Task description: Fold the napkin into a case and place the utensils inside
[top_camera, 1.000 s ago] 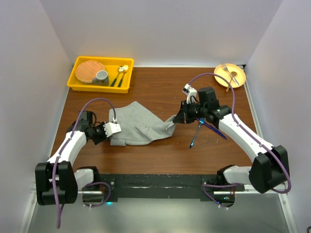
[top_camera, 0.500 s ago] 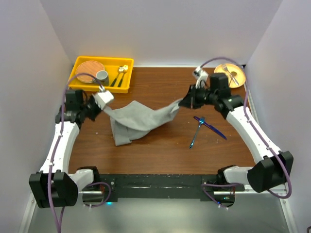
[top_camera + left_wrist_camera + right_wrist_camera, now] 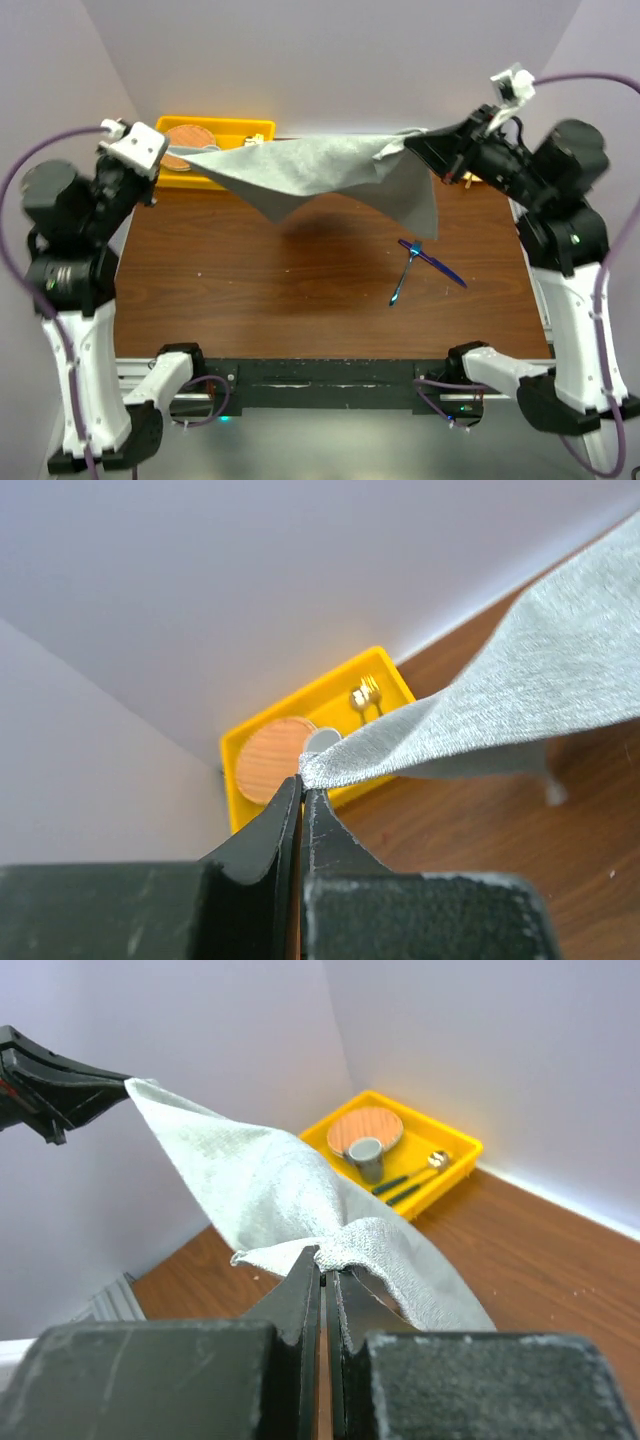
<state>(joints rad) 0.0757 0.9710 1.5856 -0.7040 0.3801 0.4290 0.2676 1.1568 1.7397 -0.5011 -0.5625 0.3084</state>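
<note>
A plain mid-grey square cloth napkin (image 3: 320,175) hangs stretched in the air above the brown wooden counter (image 3: 250,300), just in front of the yellow plastic tray (image 3: 240,126). The left pincer (image 3: 158,165) is clamped tight on the corner nearest the tray, and the right pincer (image 3: 408,146) is clamped tight on the corner far to the tray's right. The cloth sags and drapes between the two grips, so it looks light and limp and is best taken by pinching corners or hems. The slim blue-handled knife and fork (image 3: 420,265) lie crossed on the counter, well forward and right of the tray.
</note>
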